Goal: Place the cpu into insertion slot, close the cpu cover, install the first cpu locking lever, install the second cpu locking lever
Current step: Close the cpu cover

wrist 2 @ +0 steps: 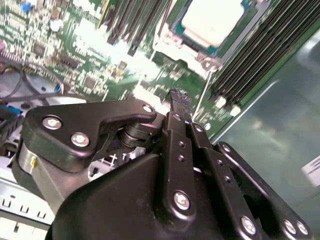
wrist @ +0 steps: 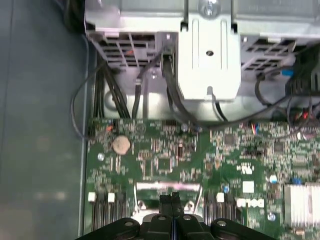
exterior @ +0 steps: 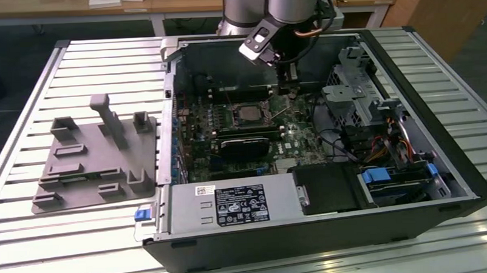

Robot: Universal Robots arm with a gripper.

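Exterior view, left to right. A grey fixture tray (exterior: 94, 160) rests on the slatted table (exterior: 36, 241) at the exterior view's left. In the open computer case (exterior: 312, 234) at centre, the cpu (exterior: 249, 114) lies on the motherboard (exterior: 299, 145), framed by the cpu cover (exterior: 249, 105). Just to the exterior view's right of it, upper centre, the gripper (exterior: 289, 92) hangs with fingers (wrist: 166, 202) pressed together.
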